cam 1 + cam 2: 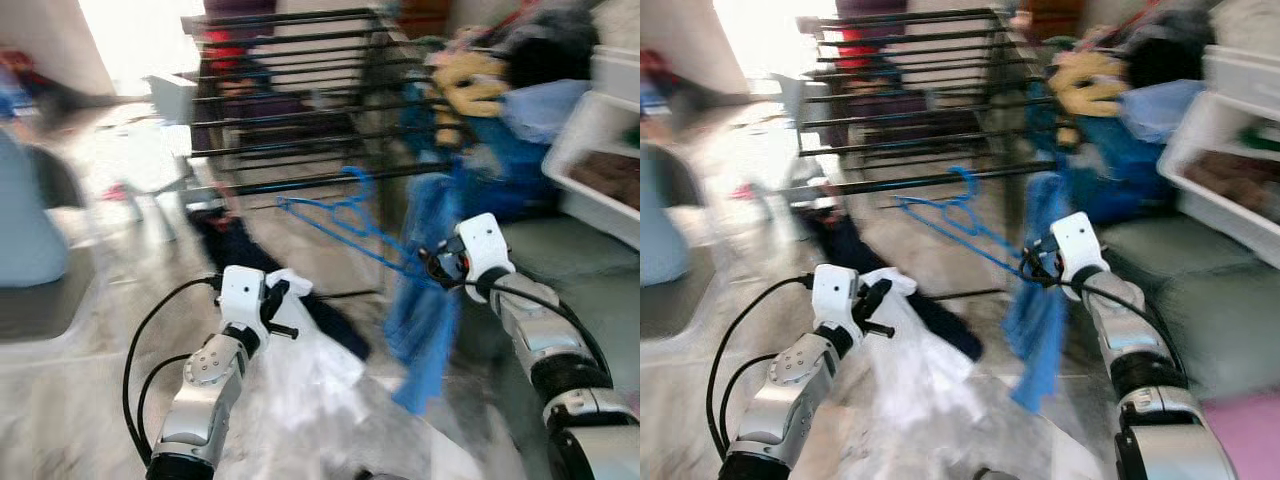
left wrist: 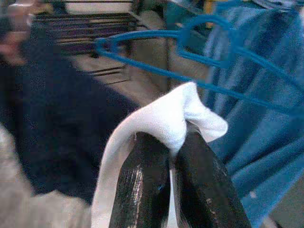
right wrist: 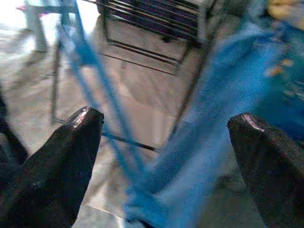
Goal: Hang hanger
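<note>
A blue plastic hanger point(image 1: 335, 215) slants in the air before the black drying rack point(image 1: 290, 100), its hook near a lower rack bar. My right gripper point(image 1: 432, 265) is at the hanger's lower end. In the right wrist view its fingers point(image 3: 80, 133) stand wide open, with the hanger's bars point(image 3: 95, 80) and a blue garment point(image 3: 213, 118) between them. That blue garment point(image 1: 425, 300) hangs down below the right gripper. My left gripper point(image 2: 173, 142) is shut on a fold of white cloth point(image 1: 320, 370), low and left of the hanger.
A dark garment point(image 1: 240, 250) hangs down from the rack. Piled clothes point(image 1: 500, 80) and white bins point(image 1: 600, 150) stand at the right, above a grey cushion point(image 1: 570, 250). A pale blue object point(image 1: 25, 220) is at the far left. The head views are blurred.
</note>
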Available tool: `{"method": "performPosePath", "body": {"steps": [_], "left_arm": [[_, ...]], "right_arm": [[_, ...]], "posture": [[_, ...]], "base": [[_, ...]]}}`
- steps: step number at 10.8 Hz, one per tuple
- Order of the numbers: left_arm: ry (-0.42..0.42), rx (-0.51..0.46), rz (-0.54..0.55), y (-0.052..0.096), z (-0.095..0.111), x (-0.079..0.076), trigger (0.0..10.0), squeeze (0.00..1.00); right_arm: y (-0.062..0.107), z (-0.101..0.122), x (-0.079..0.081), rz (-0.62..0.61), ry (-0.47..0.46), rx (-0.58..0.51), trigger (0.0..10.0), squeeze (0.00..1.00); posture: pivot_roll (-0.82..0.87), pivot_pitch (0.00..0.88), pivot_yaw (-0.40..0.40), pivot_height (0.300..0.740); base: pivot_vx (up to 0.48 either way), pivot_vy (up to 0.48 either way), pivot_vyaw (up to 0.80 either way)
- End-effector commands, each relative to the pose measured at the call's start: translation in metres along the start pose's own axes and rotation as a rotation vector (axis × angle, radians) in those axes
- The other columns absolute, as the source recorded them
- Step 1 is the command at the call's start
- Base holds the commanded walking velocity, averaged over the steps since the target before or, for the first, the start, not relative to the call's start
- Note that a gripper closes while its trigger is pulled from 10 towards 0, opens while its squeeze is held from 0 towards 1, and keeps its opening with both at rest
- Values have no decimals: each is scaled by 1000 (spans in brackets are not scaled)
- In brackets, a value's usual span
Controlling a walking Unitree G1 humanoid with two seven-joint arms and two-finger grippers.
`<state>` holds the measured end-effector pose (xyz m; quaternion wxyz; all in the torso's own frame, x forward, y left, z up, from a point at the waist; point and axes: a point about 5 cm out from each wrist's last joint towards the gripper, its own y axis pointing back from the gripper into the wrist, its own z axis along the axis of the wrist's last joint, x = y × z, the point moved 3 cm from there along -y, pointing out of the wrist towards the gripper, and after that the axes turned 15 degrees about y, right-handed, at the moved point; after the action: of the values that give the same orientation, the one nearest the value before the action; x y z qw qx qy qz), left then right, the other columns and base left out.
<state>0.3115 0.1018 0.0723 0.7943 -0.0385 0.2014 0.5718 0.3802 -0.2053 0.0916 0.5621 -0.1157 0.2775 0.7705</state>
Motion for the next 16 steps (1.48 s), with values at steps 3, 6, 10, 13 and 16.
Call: {"method": "performPosePath", "body": {"steps": [3,6,10,13,16], "left_arm": [[-21,-30,2,-2,12,2,10000,0],[-20,-21,-11,-3,9,-3,10000,0],[-26,-30,-2,-3,12,1,10000,0],[-54,-86,-23,0,20,-4,10000,0],[-15,-116,-25,2,26,0,10000,0]], "right_arm": [[6,5,3,-22,-44,-55,10000,0],[5,15,11,-103,-74,-63,10000,0],[8,8,11,-232,-97,20,10000,0],[14,7,7,-330,-96,28,10000,0],[20,9,10,-368,-70,27,10000,0]], "posture": [[-116,0,17,740],[-117,0,20,740],[-110,0,19,740],[-110,0,26,740],[-114,0,18,740]], "base": [[0,480,0],[0,480,0],[0,360,0],[0,0,0],[0,0,0]]}}
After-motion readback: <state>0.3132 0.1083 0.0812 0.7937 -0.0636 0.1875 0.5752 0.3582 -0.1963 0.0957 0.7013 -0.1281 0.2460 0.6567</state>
